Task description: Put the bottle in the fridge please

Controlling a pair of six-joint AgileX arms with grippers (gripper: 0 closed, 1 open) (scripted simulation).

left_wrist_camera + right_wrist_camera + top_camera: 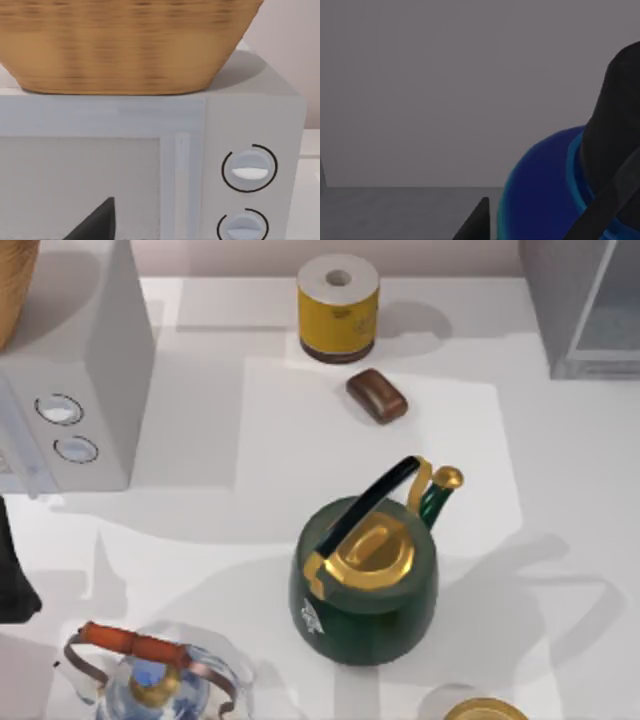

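1. You'll see a small white emblem low on the green kettle (pixel 365 585), too small to read; the yellow roll (pixel 338 308) has a band with small dark marks.
2. The bottle (pixel 535 185) is blue with a black cap (pixel 620 125); in the right wrist view it sits right at the right gripper (pixel 545 220), very close to the camera, with a plain grey wall and a grey floor behind it; I cannot tell whether the gripper clamps it or merely brackets it.
3. The fridge (pixel 560 300) stands beyond the kettle and to its right, at the table's far right corner.
4. Your left arm (pixel 15 575) sits to the kettle's left at the table's edge; its left gripper (pixel 95 224) faces the door of the light-grey box with two dials (pixel 95 370) — open or closed, I cannot tell; a wicker basket (pixel 125 45) rests on that box.
5. Beyond the kettle lies a brown block (pixel 377 396); left of the kettle and nearer you stands a glass kettle (pixel 150 680) with an orange handle.
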